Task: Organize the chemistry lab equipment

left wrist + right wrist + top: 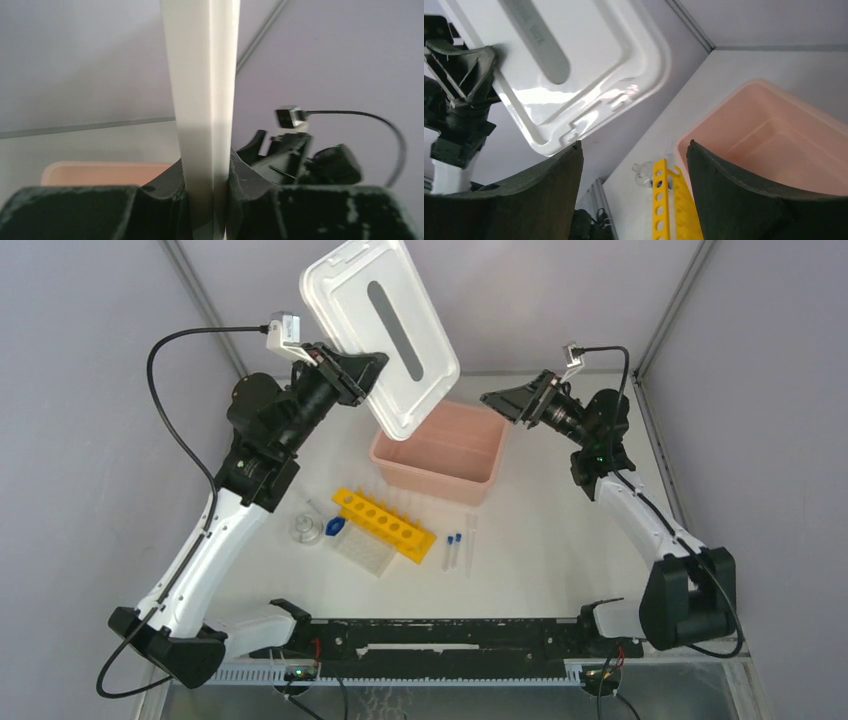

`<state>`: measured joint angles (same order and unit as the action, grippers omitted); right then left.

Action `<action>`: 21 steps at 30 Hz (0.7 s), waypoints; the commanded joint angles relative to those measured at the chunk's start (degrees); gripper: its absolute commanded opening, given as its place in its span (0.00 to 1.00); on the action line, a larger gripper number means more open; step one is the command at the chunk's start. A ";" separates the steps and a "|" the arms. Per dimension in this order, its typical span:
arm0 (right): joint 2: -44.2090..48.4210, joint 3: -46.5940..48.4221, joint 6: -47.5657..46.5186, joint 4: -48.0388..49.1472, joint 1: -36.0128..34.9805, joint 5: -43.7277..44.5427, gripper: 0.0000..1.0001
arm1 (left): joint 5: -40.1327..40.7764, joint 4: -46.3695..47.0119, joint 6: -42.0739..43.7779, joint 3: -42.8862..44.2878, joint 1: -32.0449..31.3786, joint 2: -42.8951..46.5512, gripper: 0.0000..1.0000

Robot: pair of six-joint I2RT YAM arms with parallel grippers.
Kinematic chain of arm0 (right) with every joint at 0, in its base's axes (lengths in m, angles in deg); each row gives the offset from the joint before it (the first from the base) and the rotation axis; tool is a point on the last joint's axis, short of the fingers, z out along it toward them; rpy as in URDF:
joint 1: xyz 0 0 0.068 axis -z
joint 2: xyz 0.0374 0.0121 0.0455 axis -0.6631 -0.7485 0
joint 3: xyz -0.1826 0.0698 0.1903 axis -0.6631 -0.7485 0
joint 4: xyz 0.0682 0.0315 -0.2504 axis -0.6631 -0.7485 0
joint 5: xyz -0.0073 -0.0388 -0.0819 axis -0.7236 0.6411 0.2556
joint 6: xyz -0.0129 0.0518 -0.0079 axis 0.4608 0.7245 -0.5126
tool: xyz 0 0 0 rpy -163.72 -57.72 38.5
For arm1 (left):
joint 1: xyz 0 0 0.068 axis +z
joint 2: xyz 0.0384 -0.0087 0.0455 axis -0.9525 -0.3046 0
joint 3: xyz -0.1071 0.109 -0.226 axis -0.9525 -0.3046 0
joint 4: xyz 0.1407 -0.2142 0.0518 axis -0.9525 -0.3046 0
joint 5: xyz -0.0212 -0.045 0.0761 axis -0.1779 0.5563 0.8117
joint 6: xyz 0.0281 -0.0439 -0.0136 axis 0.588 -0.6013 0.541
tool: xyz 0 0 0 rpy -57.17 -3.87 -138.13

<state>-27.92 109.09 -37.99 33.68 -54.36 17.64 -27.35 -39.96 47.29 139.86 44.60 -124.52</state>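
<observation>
Left gripper (pixel 360 373) is clamped on the edge of the white lid (pixel 380 325), holding it tilted in the air above the back-left of the pink box (pixel 432 478) — box open, inside bare where we can see. Right gripper (pixel 503 402) hovers just right of the box, jaws apart, nothing in them. Equipment all lies on the table in front of the box: yellow rack (pixel 385 523) nearest, plate (pixel 362 552) right against its front side, glassware (pixel 306 531) further left, two vials (pixel 452 548) and a thin tube (pixel 470 545) front-right. We judge the rack light and stiff — take it across its narrow width, mid-length. Vials and tube look small, smooth and prone to roll, so pinch mid-body. Glassware is fragile; grip gently.
</observation>
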 commanded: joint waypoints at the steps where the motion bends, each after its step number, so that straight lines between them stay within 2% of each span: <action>1: -3.25 -4.56 23.37 27.17 4.33 -8.57 0.81 | -9.09 9.47 -5.58 0.55 0.15 -0.45 0.00; 7: -1.96 -7.16 24.46 30.80 6.22 -10.23 0.82 | -12.60 12.41 -9.36 -1.53 0.15 -1.59 0.00; 13: -3.97 -8.68 31.20 41.10 6.76 -10.73 0.82 | -16.24 16.57 -13.88 -4.13 0.15 -3.39 0.00; 21: -5.87 -10.25 32.72 44.94 6.44 -10.46 0.81 | -18.47 20.48 -17.99 -6.22 0.45 -3.96 0.00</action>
<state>-33.36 100.04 -7.28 73.03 -47.93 7.43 -43.40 -27.24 32.69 134.00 44.63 -129.46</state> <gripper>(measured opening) 0.813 0.252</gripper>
